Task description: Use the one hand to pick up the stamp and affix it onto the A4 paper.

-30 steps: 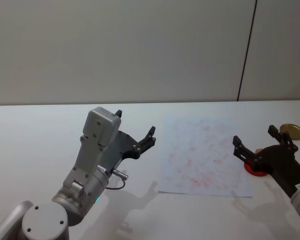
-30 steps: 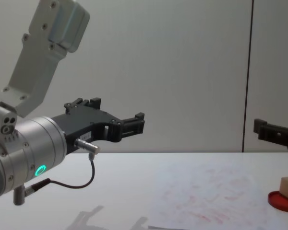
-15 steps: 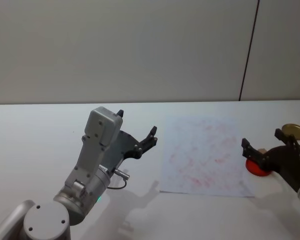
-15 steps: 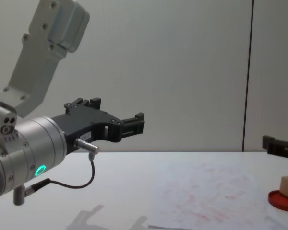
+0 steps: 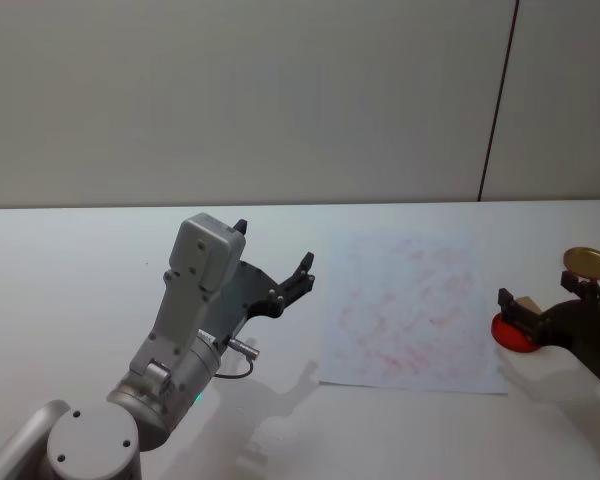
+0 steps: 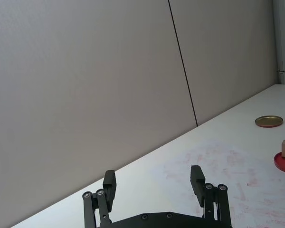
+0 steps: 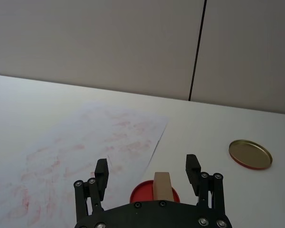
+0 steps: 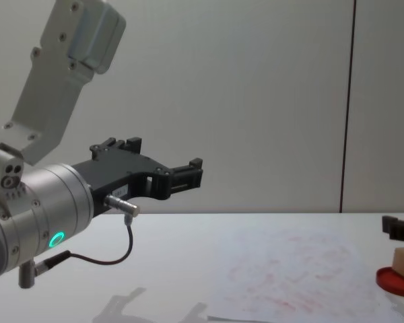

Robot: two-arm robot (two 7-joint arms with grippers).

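The right claw (image 7: pixel 146 164) is spread wide open over at the right side of the surface (image 5: pixel 80 260). The stamp (image 7: pixel 162 185) sits lined up in the gap between its fingers, with neither one touching it. Stamp's standing upright on the red ink pad (image 7: pixel 141 194), just right of the A4 paper (image 5: pixel 405 310). Left claw (image 6: pixel 153 176) hangs released too, up in the air left of the paper.

gold lid (image 7: pixel 250 154) well beyond stamp (image 7: pixel 162 183)

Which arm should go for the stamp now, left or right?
Right. The right end effector, open, faces the stamp on the red ink pad; the left end effector hovers across the A4 paper from it.
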